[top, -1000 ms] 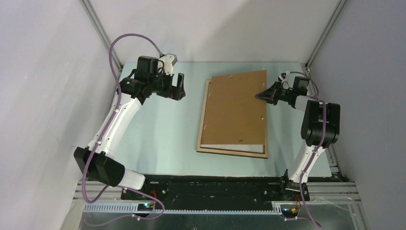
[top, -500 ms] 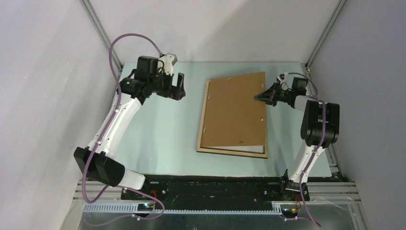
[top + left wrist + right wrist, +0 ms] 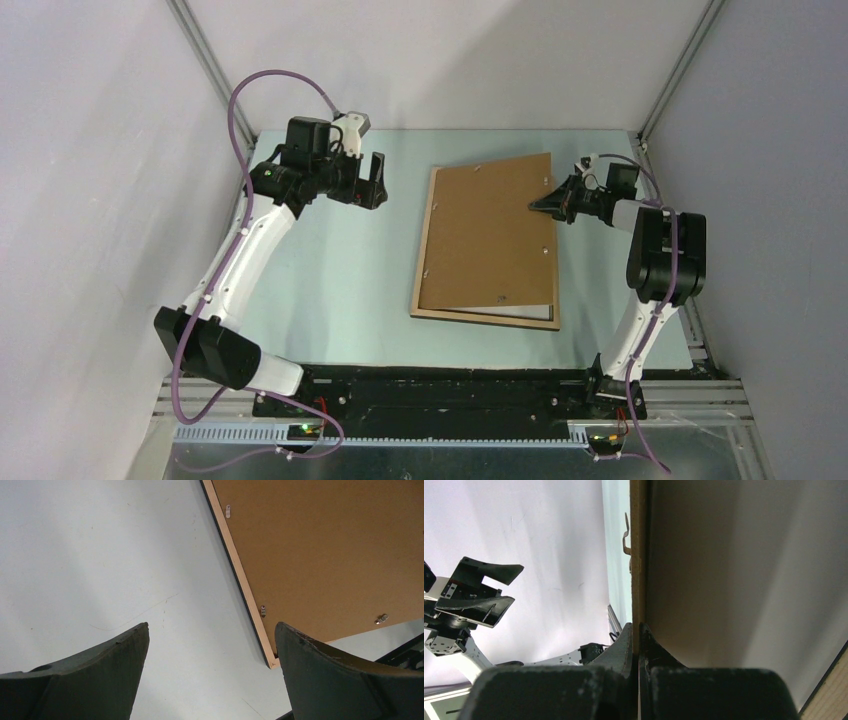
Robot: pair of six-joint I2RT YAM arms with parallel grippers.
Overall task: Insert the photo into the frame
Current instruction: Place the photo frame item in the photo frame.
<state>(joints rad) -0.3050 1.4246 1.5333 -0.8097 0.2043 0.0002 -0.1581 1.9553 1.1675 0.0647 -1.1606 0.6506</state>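
R gripper [image 3: 537, 203] pinched on right edge of plain brown hardboard backing panel [image 3: 490, 235], tilted over thin light-wood rectangular frame [image 3: 425, 245]. Inside frame: white-backed photo sheet [image 3: 500, 309]. L gripper [image 3: 376, 182] wide, left of frame. Risk: thin grip slips, panel drops askew.

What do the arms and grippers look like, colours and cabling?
The left arm and right arm: white links, black joint housings, a purple cable running along each. The left gripper and right gripper: black, two wedge-shaped fingers, edges scuffed.
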